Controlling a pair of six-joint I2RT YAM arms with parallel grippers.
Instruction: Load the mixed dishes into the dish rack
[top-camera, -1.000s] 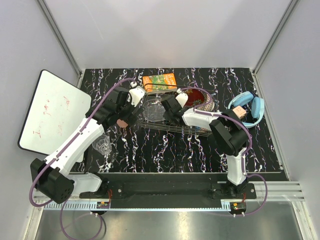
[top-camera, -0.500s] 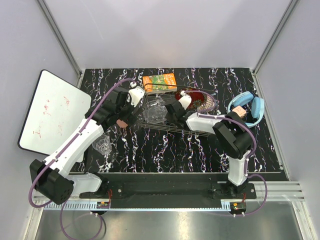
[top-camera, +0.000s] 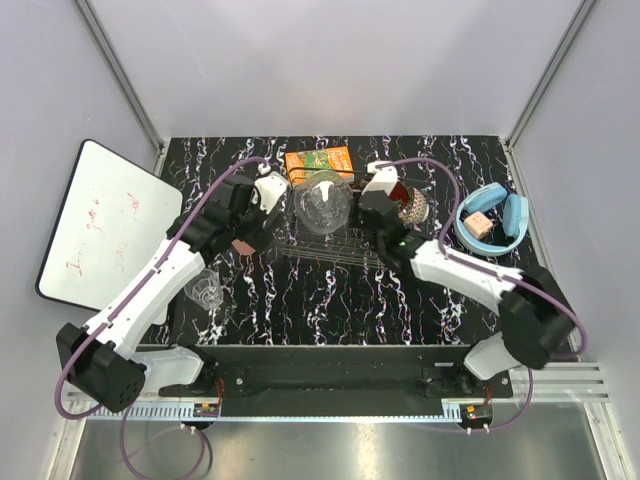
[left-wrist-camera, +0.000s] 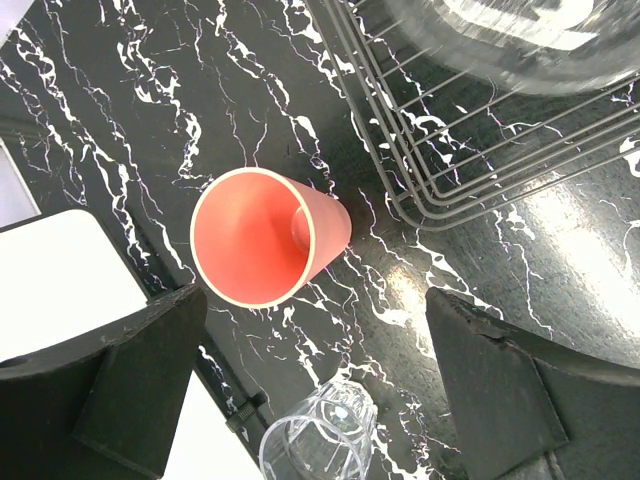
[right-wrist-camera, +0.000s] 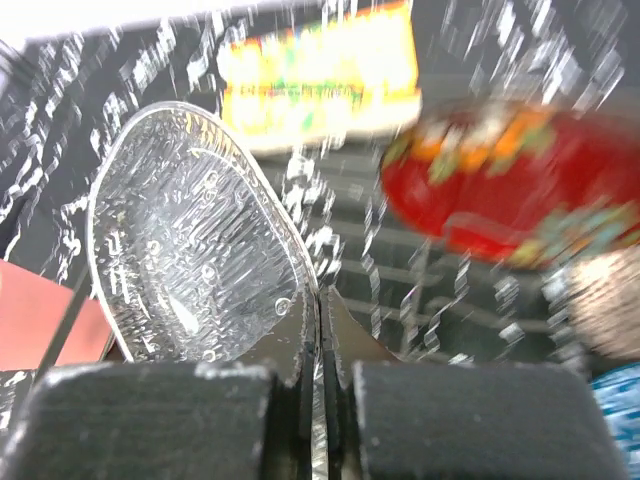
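My right gripper (right-wrist-camera: 322, 300) is shut on the rim of the clear glass bowl (right-wrist-camera: 190, 260), which hangs tilted over the left part of the dish rack (top-camera: 330, 250). From above, the bowl (top-camera: 322, 203) shows just left of the right gripper (top-camera: 352, 205). The red floral plate (right-wrist-camera: 500, 190) and a brownish patterned bowl (top-camera: 413, 208) sit in the rack's right part. My left gripper (left-wrist-camera: 315, 300) is open above the salmon-pink cup (left-wrist-camera: 255, 235), which stands on the table left of the rack (left-wrist-camera: 450, 150). The clear drinking glass (left-wrist-camera: 315, 440) stands nearer the table's front.
An orange-green carton (top-camera: 318, 162) lies just behind the rack. Blue headphones (top-camera: 490, 220) rest at the right edge of the table. A whiteboard (top-camera: 105, 225) leans off the table's left side, close to the left arm.
The right gripper has closed on the bowl's rim and lifted the bowl up and back out of the rack. The left arm has not moved.
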